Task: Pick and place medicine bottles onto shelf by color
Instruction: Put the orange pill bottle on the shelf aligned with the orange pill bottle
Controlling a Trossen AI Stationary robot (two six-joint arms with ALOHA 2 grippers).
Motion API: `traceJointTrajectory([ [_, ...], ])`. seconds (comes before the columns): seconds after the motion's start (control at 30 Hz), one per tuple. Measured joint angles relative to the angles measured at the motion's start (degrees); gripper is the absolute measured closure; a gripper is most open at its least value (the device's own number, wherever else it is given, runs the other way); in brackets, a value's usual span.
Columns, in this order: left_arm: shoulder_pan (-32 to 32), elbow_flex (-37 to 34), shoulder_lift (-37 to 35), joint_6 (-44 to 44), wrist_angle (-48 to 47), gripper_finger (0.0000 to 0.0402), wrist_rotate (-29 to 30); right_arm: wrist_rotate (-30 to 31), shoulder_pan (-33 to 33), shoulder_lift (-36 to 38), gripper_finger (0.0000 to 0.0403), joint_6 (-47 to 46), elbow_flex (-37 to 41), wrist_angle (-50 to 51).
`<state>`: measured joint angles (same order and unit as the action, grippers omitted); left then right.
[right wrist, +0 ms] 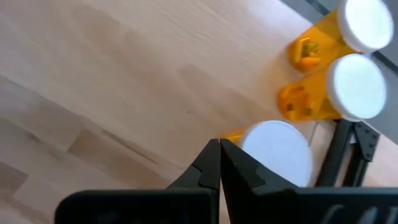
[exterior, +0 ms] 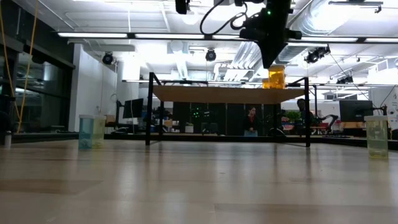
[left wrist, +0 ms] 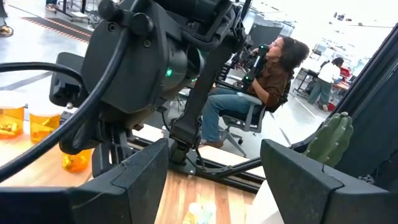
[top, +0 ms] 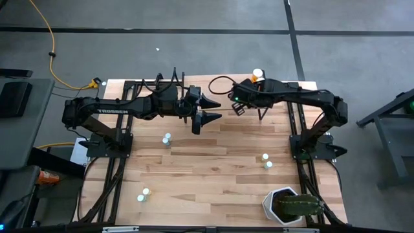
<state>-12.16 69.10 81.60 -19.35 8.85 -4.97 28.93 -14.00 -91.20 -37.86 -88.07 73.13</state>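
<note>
Overhead, the striped wooden tabletop [top: 213,175] carries everything, with the shelf [exterior: 230,94], a light-wood board on thin black legs, standing along its far edge under both arms. The left arm reaches in from the left edge, and the left gripper [top: 210,110] hangs over the middle of the far edge, its fingers spread wide with nothing between them. The right arm comes from the right edge; the right gripper [right wrist: 219,163] is pressed fully shut and empty, its tips just beside the white cap of an orange medicine bottle [right wrist: 277,155] on the shelf. Two more orange bottles [right wrist: 329,93] stand in a row past it toward the shelf's right end. A white pot with a cactus [top: 291,206] sits at the near right corner of the tabletop. Loose bottles remain on the tabletop: a pair left of centre, a pair [top: 266,161] toward the right edge, and another pair [top: 143,195] near the near edge on the left. A seated person [left wrist: 261,87] shows in the room beyond
</note>
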Motion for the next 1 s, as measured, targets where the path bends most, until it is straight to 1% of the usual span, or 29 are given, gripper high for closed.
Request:
traceJointTrajectory([
  [0.1, 0.0, 0.0, 0.0, 0.0, 0.02, 0.0159, 0.0, 0.23, -0.62, 0.0, 0.0403, 0.78, 0.02, 0.48],
  [0.37, 0.0, 0.0, 0.0, 0.0, -0.01, 0.0159, 0.0, 3.58, -2.25, 0.0, 0.0403, 2.33, 0.04, 3.76],
  [0.63, 0.0, 0.0, 0.0, 0.0, -0.01, 0.0159, 0.0, 3.93, -3.78, 0.0, 0.0403, 4.9, 0.07, 4.17],
  [0.8, 0.0, 0.0, 0.0, 0.0, -0.01, 0.0159, 0.0, 3.44, -3.6, 0.0, 0.0403, 5.51, 0.07, 3.34],
  [1.0, 0.0, 0.0, 0.0, 0.0, -0.01, 0.0159, 0.0, -0.15, -3.6, 0.0, 0.0403, 7.12, 0.07, 3.24],
])
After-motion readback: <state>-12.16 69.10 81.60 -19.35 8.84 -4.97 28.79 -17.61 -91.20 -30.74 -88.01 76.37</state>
